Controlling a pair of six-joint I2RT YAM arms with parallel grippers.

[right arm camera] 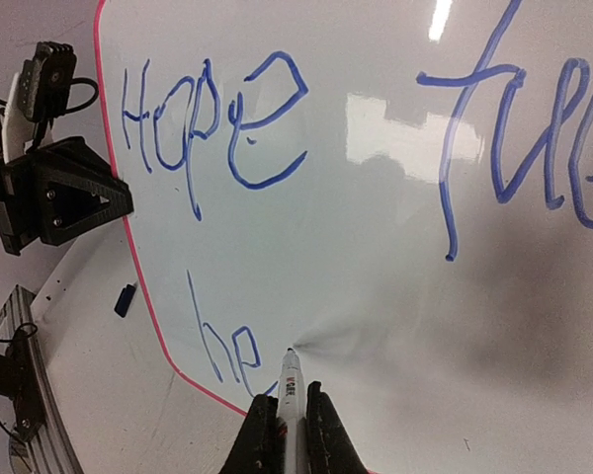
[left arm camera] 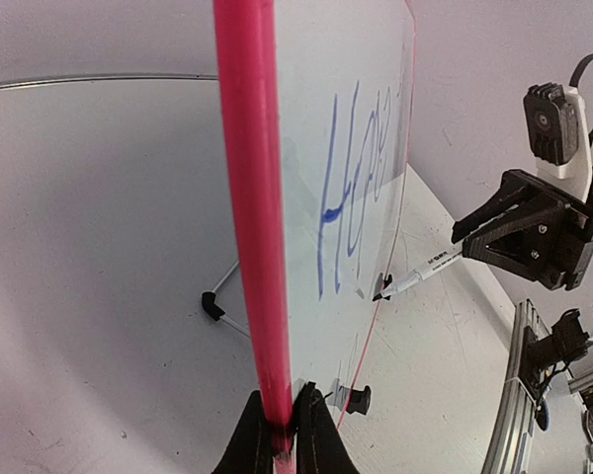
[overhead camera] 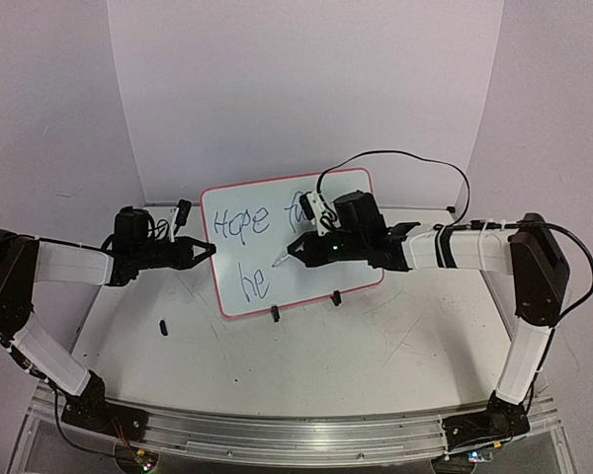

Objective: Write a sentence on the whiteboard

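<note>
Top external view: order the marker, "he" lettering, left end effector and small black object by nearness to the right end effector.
1. marker, held in the right end effector
2. "he" lettering, just left
3. left end effector, at the whiteboard rim, left
4. small black object, table, far left

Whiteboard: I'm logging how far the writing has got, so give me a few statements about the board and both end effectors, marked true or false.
1. The left end effector clamps the whiteboard by its red-pink edge. True.
2. The right end effector is empty. False: it grips a marker whose tip is at the board.
3. The second line reads only "he". True.
4. The whiteboard lies flat on the table. False: it stands on edge on its black clip feet.
</note>
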